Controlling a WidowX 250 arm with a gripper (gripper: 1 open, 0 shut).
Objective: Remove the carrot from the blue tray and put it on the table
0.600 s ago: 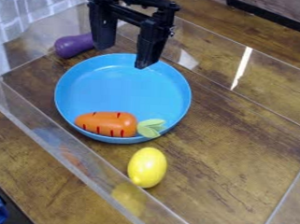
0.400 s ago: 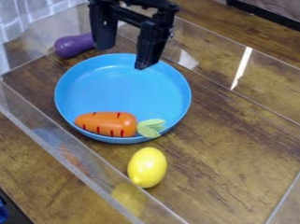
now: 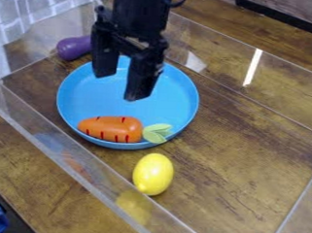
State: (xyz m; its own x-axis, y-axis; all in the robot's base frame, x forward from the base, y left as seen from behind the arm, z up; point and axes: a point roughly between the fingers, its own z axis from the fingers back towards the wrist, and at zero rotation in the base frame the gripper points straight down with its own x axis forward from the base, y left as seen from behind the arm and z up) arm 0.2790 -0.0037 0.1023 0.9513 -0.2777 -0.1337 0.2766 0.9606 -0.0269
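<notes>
An orange carrot (image 3: 112,130) with a light green leafy end lies in the near part of the round blue tray (image 3: 179,93), which rests on the dark wood table (image 3: 235,161). My black gripper (image 3: 124,79) hangs over the tray's middle, pointing down, a short way beyond the carrot. Its two fingers stand wide apart and nothing is between them. It is not touching the carrot.
A yellow lemon (image 3: 152,174) lies on the table just in front of the tray. A purple eggplant (image 3: 76,47) sits behind the tray at the left. Clear acrylic walls (image 3: 66,149) edge the table at the front and sides.
The gripper has moved from the tray's far rim toward the camera and lower, and is now over the tray's middle. Carrot, lemon and eggplant have not moved.
</notes>
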